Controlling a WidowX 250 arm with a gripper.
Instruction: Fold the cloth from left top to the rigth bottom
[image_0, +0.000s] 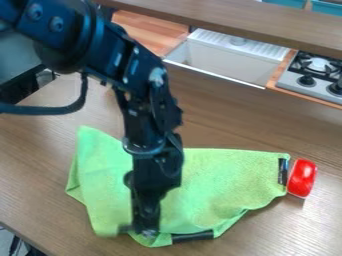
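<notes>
On the wooden bench (220, 120), the green cloth (224, 180) is lying spread out, its upper left corner pointing toward the back and its left side showing an overlapping layer. It is reaching from the left part of the bench across to the right, where one black strip (283, 171) is running along its right edge. Another black strip (193, 237) is lying along the cloth's lower edge, to the right of the gripper's tip.

The black gripper (141, 231) is hanging down over the cloth, its tip sitting at the cloth's lower edge, left of the middle. The cloth is spreading out to both sides of it and behind it, with the larger part lying to the right. Whether the gripper is standing open or closed, or gripping the cloth, I cannot tell.

The black arm (143, 90) is coming in from the upper left and covering a band of the cloth, with a dark cable (63, 109) looping beside it. Just beside the cloth's right edge, a red object (302, 177) is resting on the bench. Farther back, a white sink (224, 59) is sitting left of a stove (310, 80) with dark knobs, and a brown wooden ledge (234, 19) is crossing above them.
</notes>
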